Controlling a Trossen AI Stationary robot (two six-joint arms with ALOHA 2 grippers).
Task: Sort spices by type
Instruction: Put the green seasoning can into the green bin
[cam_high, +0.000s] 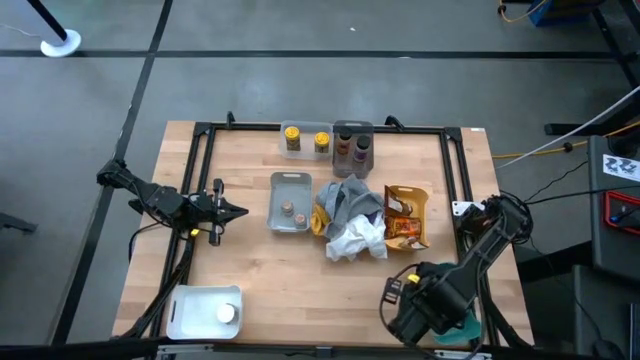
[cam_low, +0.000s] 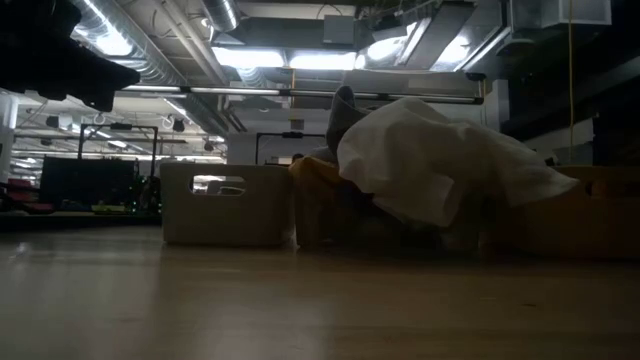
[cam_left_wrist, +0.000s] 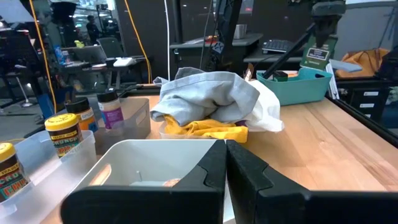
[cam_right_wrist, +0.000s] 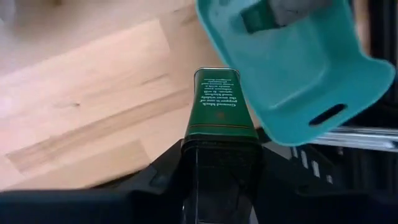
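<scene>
Lower right of the high view: the right gripper (cam_right_wrist: 219, 155) clamps a green rectangular spice tin (cam_right_wrist: 217, 102) across its flat sides, just beside the teal tray (cam_right_wrist: 298, 68), where another tin lies. The tin is judged rigid, light and smooth-walled, so a grip on the broad faces should hold without crushing. Left of centre: the left gripper (cam_left_wrist: 226, 163), fingers together and empty, points at the grey tray (cam_high: 290, 182) holding small round pots (cam_high: 287, 209). Upper centre: yellow jars (cam_high: 292, 139) sit in a clear tray (cam_high: 306, 126). Crumpled cloths (cam_high: 350, 220) lie beside brown packets (cam_high: 407, 218).
</scene>
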